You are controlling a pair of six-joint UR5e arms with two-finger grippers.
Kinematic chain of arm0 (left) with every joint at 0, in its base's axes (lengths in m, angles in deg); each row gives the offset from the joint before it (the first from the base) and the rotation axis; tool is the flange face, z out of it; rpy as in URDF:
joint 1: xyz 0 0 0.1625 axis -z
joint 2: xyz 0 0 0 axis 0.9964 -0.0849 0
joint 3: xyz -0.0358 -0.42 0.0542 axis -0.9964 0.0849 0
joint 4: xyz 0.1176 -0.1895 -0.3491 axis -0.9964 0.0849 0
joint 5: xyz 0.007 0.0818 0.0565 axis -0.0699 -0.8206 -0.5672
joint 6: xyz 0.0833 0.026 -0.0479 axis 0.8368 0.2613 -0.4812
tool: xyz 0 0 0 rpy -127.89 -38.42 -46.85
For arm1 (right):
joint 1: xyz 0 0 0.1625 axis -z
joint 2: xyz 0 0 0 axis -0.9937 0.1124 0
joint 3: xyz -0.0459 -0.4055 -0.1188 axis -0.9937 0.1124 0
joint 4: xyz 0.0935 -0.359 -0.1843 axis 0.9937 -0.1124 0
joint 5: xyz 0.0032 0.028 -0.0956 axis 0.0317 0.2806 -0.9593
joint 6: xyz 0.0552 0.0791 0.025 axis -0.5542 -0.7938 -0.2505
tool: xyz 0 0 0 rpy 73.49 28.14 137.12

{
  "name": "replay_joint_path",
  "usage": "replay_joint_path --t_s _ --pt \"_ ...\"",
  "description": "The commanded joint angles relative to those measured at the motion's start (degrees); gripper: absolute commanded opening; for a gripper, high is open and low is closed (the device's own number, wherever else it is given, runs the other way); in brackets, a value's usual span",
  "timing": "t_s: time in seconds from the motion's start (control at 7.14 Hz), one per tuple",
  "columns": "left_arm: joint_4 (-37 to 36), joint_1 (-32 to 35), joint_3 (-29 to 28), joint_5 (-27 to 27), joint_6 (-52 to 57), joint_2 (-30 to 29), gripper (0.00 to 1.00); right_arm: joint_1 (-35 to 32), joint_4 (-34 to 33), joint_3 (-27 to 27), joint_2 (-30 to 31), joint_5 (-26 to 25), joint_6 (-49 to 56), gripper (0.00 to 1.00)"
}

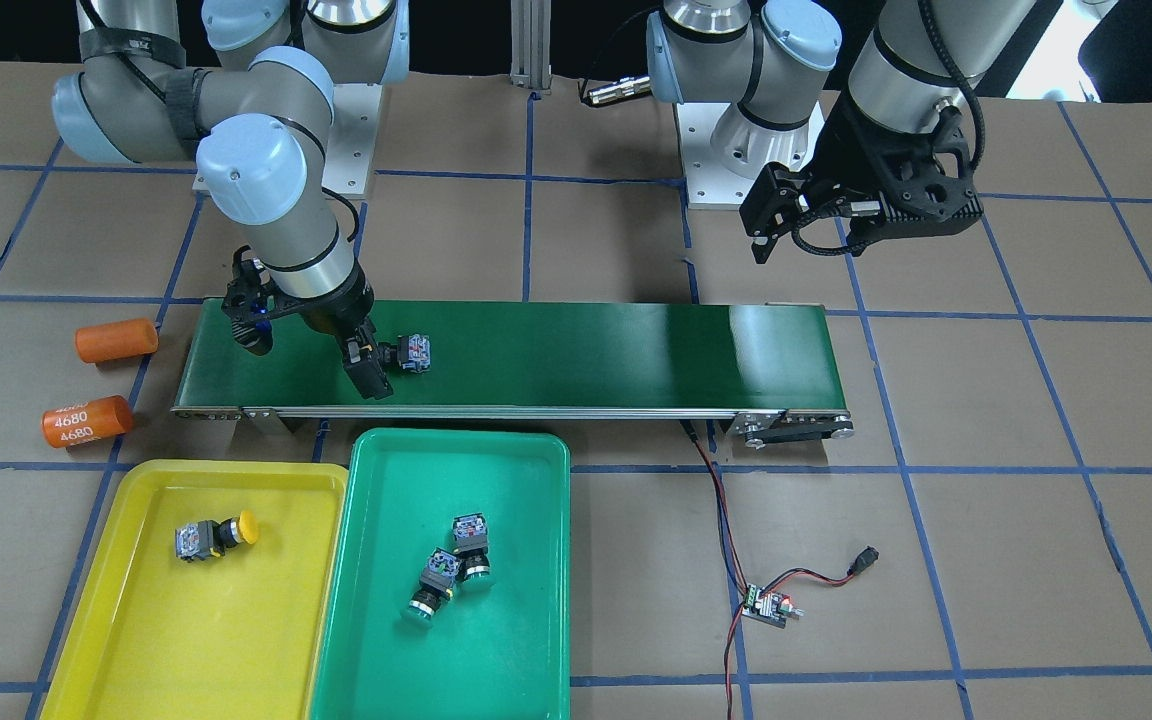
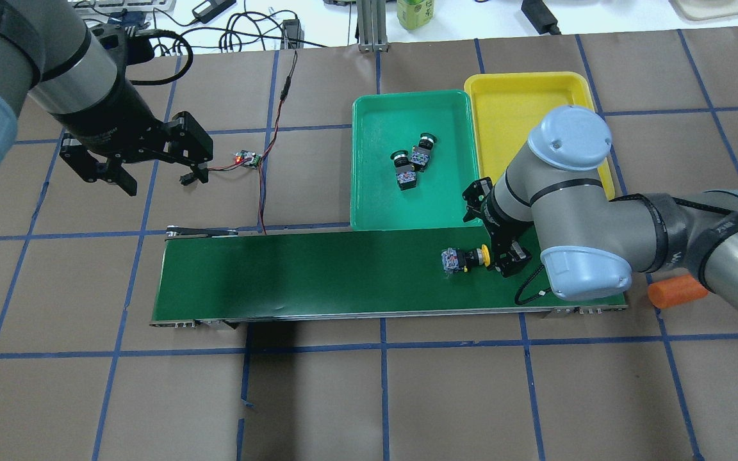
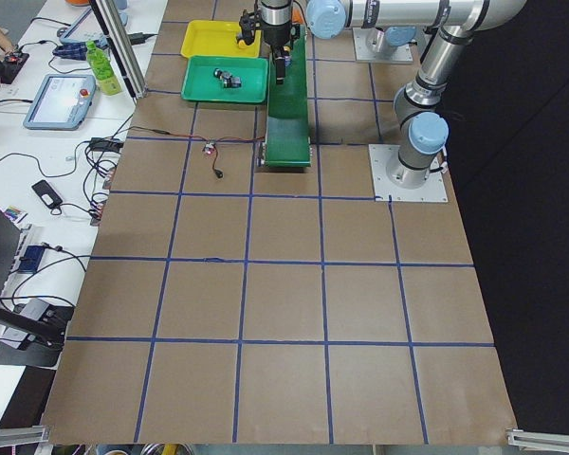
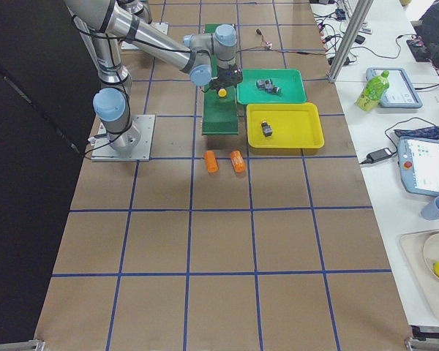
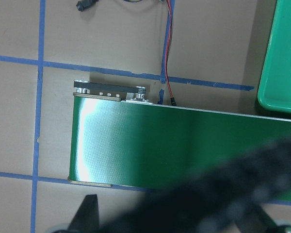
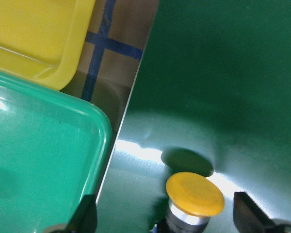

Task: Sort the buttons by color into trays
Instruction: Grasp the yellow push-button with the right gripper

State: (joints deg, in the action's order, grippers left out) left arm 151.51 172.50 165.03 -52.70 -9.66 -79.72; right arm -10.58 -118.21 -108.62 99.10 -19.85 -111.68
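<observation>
A yellow-capped button point(image 1: 411, 353) point(image 2: 465, 259) lies on its side on the green belt. My right gripper point(image 1: 364, 357) point(image 6: 167, 216) is open, and its fingers point(image 6: 247, 213) stand on either side of the yellow cap point(image 6: 194, 194) without pinching it. The yellow tray point(image 1: 136, 480) holds one yellow button point(image 1: 216, 537). Two green buttons point(image 1: 471, 545) point(image 1: 434, 590) lie together in the green tray point(image 1: 456, 445). My left gripper point(image 2: 151, 176) hangs open and empty above the table, beyond the belt's other end.
The long dark-green conveyor belt point(image 1: 586, 350) crosses the middle of the table. Two orange cylinders point(image 1: 116, 340) point(image 1: 86, 420) lie past its end near the right arm. A small controller board point(image 1: 771, 605) with red and black wires sits beside the trays.
</observation>
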Motion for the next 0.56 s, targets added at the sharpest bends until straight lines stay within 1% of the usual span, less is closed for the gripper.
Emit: replay_joint_path --t_s 0.0,0.14,0.28,0.42 --pt "-0.2 0.0 0.8 0.0 0.2 -0.6 1.0 0.1 -0.3 0.0 -0.3 -0.3 0.0 0.67" --pt "-0.1 0.0 1.1 -0.1 0.2 -0.6 1.0 0.1 -0.4 0.1 -0.2 -0.3 0.2 0.14" --pt "-0.1 0.0 1.1 0.0 0.3 -0.6 1.0 0.1 -0.3 0.4 -0.4 -2.8 1.0 0.0" --pt "-0.3 -0.1 0.6 0.5 0.5 -1.3 1.0 0.1 0.2 0.8 -0.2 -3.6 1.0 0.0"
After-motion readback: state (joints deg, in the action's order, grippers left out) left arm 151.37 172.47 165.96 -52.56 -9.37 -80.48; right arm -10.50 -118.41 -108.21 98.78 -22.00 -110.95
